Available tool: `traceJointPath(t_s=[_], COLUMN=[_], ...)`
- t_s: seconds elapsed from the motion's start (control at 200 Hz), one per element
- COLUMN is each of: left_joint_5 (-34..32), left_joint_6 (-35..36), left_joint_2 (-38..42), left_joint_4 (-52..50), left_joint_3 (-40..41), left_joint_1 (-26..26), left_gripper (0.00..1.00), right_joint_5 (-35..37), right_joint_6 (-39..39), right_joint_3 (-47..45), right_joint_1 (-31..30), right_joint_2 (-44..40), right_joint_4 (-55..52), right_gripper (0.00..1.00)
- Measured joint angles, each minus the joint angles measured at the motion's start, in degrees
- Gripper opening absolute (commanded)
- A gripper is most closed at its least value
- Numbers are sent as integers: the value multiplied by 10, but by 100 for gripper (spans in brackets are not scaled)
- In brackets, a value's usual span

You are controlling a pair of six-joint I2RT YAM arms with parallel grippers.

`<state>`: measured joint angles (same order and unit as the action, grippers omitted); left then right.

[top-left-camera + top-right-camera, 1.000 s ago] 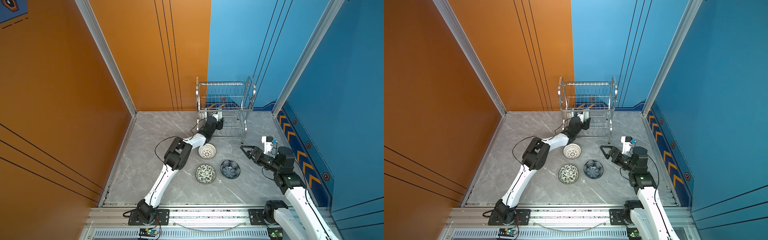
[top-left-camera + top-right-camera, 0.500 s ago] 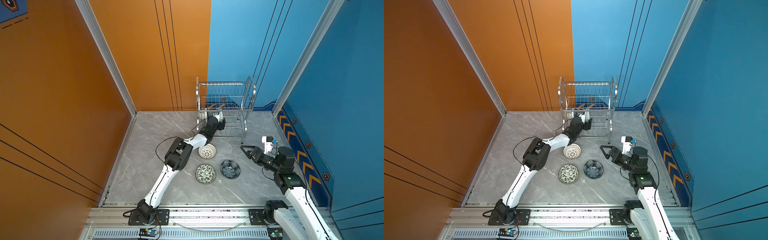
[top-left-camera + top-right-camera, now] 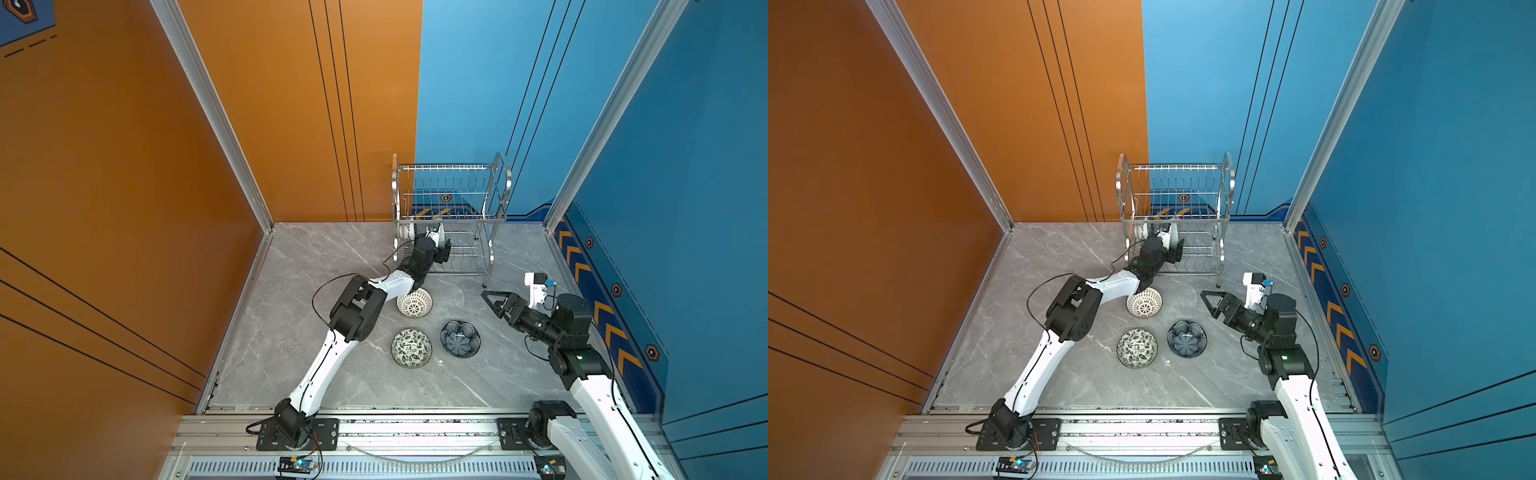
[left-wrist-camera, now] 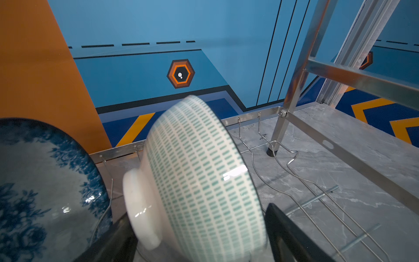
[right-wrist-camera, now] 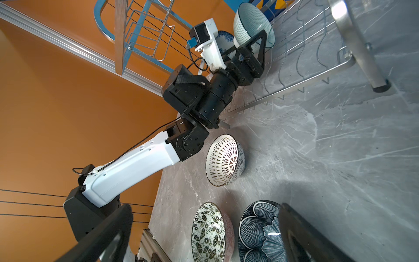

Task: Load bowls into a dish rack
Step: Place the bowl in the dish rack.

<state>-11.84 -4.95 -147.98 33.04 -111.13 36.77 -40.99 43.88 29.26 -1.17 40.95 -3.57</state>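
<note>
Right wrist: marble tabletop (image 5: 340, 158), orange wall (image 5: 56, 113).

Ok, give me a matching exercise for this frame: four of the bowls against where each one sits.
Bowls:
1. mint-green bowl
2. white lattice bowl
3. navy petal bowl
4. leaf-patterned bowl

Places:
A. on the table, closest to the right pincer
B. tipped on edge in the dish rack's lower tier
C. on the table, closest to the dish rack
D. on the table, nearest the left arm's base

Pairs: 1-B, 2-C, 3-A, 4-D.
</note>
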Motion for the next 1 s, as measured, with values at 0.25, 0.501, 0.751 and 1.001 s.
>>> traceJointPath(t_s=[0.25,0.501,0.751,1.001], left_joint_5=[0,-5,-5,-6], left_joint_6=[3,10,11,10], left_joint_2=[9,32,50,71], left_joint_4=[6,10,32,42], left_joint_3=[21,35,57,83], left_joint_1=[1,3,9,12], left_gripper=[85,85,85,85], right_joint_5=[0,0,0,0], right_joint_6=[0,0,0,3], right_joint_3=[0,0,0,0], right_joint_1=[0,0,0,0], right_joint_2=[-1,-1,-8,-12], right_joint_4=[0,0,0,0], right_gripper=[100,100,100,100])
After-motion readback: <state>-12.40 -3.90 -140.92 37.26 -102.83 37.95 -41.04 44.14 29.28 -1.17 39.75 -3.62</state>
